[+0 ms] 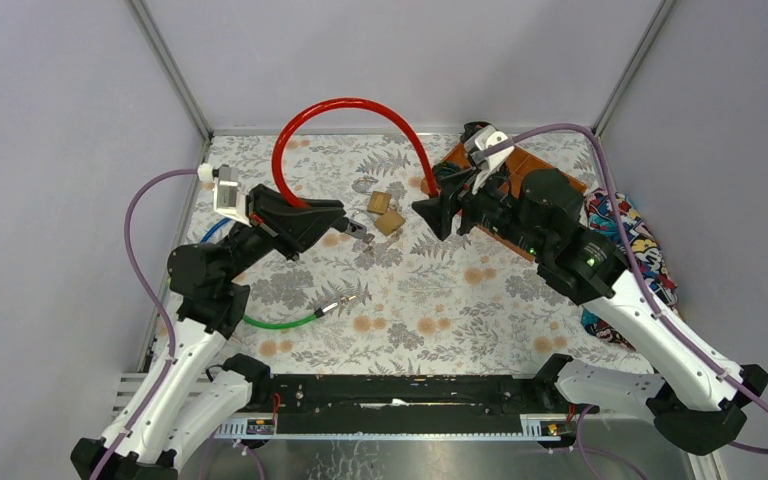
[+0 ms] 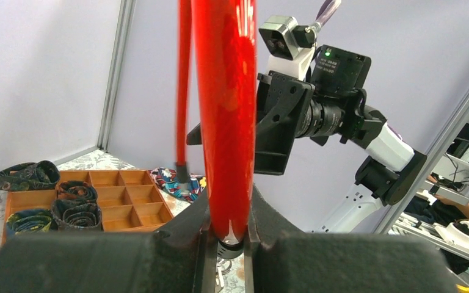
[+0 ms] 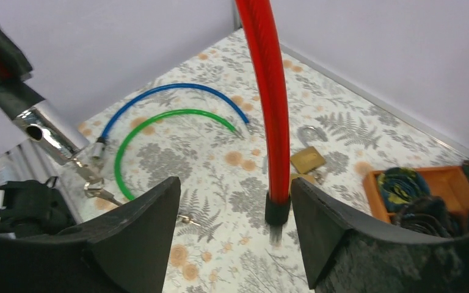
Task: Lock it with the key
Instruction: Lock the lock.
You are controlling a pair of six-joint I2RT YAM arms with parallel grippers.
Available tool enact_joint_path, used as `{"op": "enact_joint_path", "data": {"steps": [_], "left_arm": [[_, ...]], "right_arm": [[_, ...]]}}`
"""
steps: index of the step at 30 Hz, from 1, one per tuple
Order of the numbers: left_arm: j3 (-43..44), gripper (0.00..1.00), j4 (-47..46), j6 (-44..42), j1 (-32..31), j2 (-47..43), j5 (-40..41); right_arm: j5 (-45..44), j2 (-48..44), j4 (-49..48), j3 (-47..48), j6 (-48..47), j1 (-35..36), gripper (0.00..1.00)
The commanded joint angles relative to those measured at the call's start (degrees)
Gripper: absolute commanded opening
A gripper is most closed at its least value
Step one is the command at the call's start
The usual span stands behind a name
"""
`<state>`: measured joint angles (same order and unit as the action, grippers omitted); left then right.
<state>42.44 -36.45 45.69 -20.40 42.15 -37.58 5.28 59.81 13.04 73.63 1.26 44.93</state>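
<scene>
A red cable lock [image 1: 345, 105] arcs over the table. My left gripper [image 1: 343, 222] is shut on the cable [image 2: 226, 122] near its silver lock cylinder [image 3: 52, 131]. A bunch of keys [image 3: 94, 183] hangs under the cylinder. The cable's other end, a black collar with a metal pin [image 3: 278, 213], hangs between the jaws of my right gripper [image 3: 233, 183]. That gripper is open, and the pin is close to its right finger without being gripped. In the top view the right gripper [image 1: 428, 212] faces the left one across a short gap.
A green cable [image 1: 280, 322] and a blue cable [image 3: 171, 91] lie on the floral cloth at the left. Brass padlocks [image 1: 385, 210] lie between the grippers. A wooden tray [image 2: 131, 207] with rolled ties and a colourful cloth [image 1: 632, 240] sit at the back right.
</scene>
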Motion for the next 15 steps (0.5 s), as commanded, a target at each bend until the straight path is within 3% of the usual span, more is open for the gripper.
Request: {"op": "enact_joint_path", "data": {"steps": [1, 3, 7, 10, 13, 15], "left_arm": [[2.78, 0.00, -2.76, -2.39, 0.54, -0.85, 0.04], [2.67, 0.00, -3.47, -1.92, 0.54, -0.83, -0.60], [2.62, 0.00, -4.23, -2.49, 0.54, -0.74, -1.82], [3.01, 0.00, -4.17, -4.22, 0.55, -0.57, -4.47], [4.03, 0.00, -3.12, -7.45, 0.50, -0.12, -9.27], [6.16, 0.00, 3.20, -12.09, 0.45, 0.23, -13.64]], "right_arm": [[-6.96, 0.19, 5.36, 6.23, -4.13, -0.13, 0.71], [-6.27, 0.77, 6.11, 6.85, -4.50, -0.18, 0.66], [-7.27, 2.28, 4.46, 6.89, -4.72, -0.18, 0.68], [-10.28, 3.81, 0.26, 6.48, -5.72, -0.14, 0.77], [-7.72, 7.49, -5.20, 6.91, -9.29, -0.17, 0.87], [-4.24, 11.33, -7.01, 9.03, -11.11, -0.19, 0.94]]}}
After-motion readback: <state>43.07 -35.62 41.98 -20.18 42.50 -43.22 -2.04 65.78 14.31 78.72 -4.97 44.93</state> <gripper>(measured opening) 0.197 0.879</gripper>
